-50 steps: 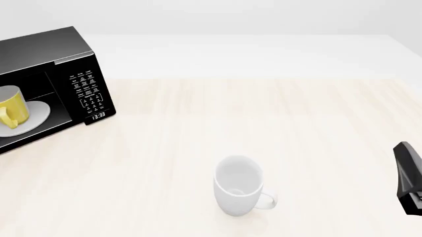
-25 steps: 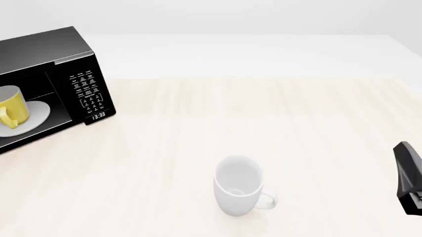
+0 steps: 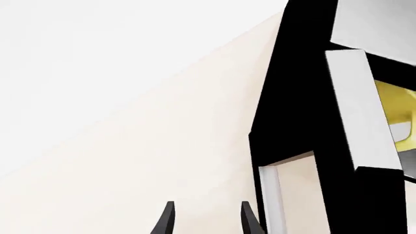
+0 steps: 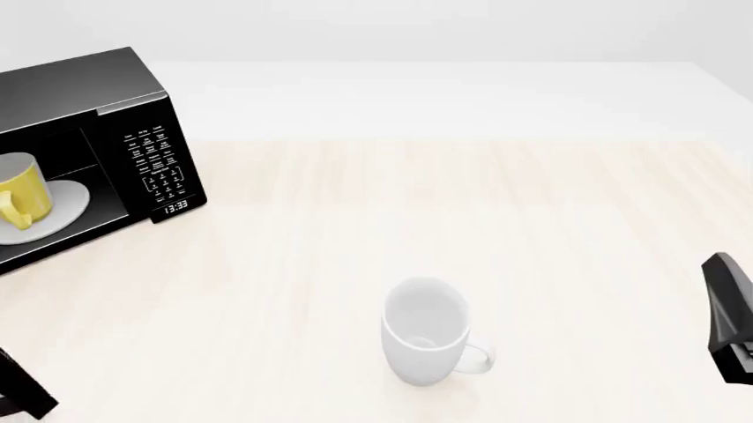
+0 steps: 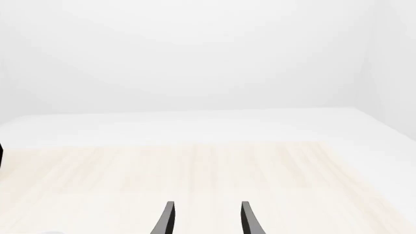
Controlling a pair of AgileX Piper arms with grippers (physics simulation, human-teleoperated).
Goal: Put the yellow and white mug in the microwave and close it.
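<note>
The pale wood worktop (image 4: 471, 203) spreads wide, and at its far left sits the black microwave (image 4: 106, 97), front open with the keypad and clock facing us, the yellow and white mug (image 4: 21, 189) standing upright on the white round plate (image 4: 69, 204) inside. Near the front, well apart from the microwave, stands the larger all-white mug (image 4: 425, 339), handle to the right. Left claw (image 3: 205, 219) close beside the microwave, fingers parted and empty; right claw (image 5: 205, 218) likewise released, gripping nothing.
</note>
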